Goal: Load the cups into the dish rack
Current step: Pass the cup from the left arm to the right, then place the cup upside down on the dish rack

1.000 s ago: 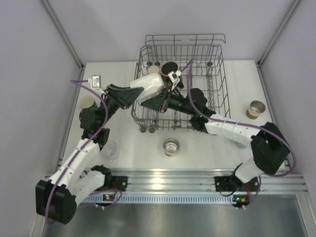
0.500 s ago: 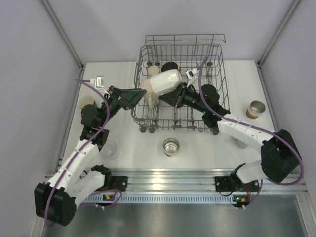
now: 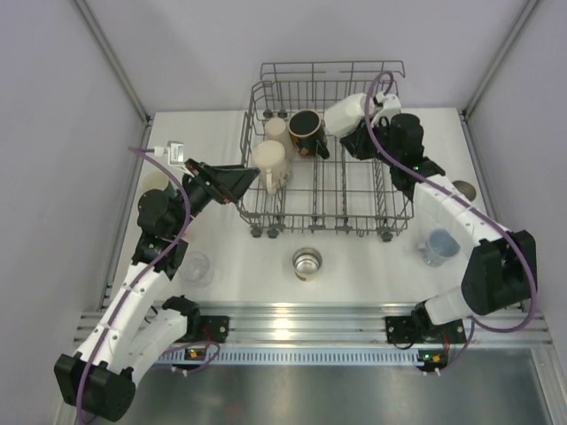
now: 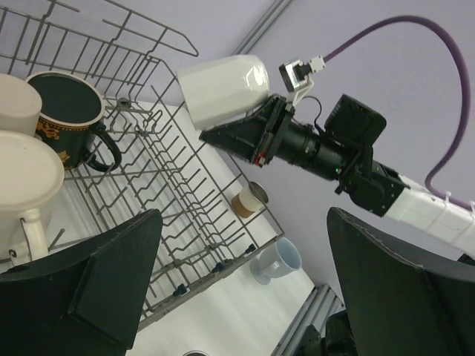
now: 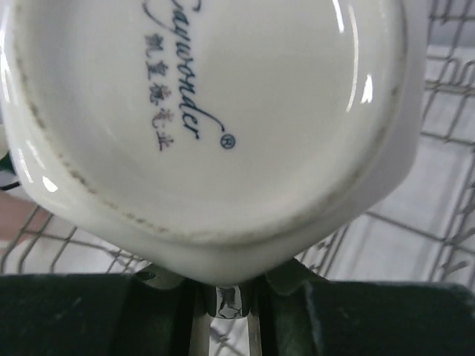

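Observation:
My right gripper (image 3: 356, 135) is shut on a white mug (image 3: 345, 113), holding it tilted above the back right part of the dish rack (image 3: 397, 190). The mug's stamped base (image 5: 208, 126) fills the right wrist view, and the gripper (image 5: 237, 297) grips it from the side. Inside the rack's left side stand two cream cups (image 3: 268, 164) (image 3: 276, 128) and a dark mug (image 3: 306, 131). My left gripper (image 3: 241, 181) is open and empty at the rack's left wall. In the left wrist view its gripper (image 4: 245, 297) frames the held white mug (image 4: 223, 89) and the dark mug (image 4: 70, 111).
A steel cup (image 3: 306, 262) stands on the table in front of the rack. A clear cup (image 3: 197, 266) is near the left arm. A pale blue mug (image 3: 438, 245) and a brown-banded cup (image 3: 462, 188) sit to the right, partly behind the right arm.
The left gripper opened wider and stayed by the rack's left wall. The right arm carried the white mug from the rack's left-middle to above its back right.

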Action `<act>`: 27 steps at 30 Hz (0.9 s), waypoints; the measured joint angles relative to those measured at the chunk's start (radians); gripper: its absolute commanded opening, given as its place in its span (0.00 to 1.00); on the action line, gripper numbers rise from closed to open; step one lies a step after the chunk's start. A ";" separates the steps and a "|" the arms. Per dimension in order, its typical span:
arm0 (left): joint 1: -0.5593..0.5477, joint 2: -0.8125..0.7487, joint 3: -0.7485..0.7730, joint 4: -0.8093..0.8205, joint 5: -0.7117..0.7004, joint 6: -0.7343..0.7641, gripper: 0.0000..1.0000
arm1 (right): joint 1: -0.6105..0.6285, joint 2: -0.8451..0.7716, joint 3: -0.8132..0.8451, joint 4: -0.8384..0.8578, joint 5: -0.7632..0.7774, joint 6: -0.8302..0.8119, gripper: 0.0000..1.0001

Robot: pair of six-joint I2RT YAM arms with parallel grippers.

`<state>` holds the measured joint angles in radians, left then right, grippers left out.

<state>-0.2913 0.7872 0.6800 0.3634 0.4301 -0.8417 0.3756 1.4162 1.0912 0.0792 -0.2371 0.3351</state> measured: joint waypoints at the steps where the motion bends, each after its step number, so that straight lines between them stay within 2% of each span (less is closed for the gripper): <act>1: 0.000 -0.007 0.001 -0.012 -0.003 0.006 0.98 | -0.025 0.024 0.035 -0.014 0.004 -0.032 0.00; 6: 0.000 -0.027 0.001 -0.046 -0.005 0.029 0.98 | -0.107 0.166 0.179 -0.029 0.039 -0.179 0.00; 14: 0.000 -0.027 0.019 -0.104 -0.014 0.074 0.98 | -0.116 0.352 0.306 -0.137 0.060 -0.438 0.00; 27: 0.000 0.007 0.028 -0.124 -0.029 0.102 0.98 | -0.117 0.536 0.468 -0.238 0.100 -0.613 0.00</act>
<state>-0.2913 0.7944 0.7078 0.2398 0.4011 -0.7399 0.2588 1.9526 1.5589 -0.1593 -0.1375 -0.2783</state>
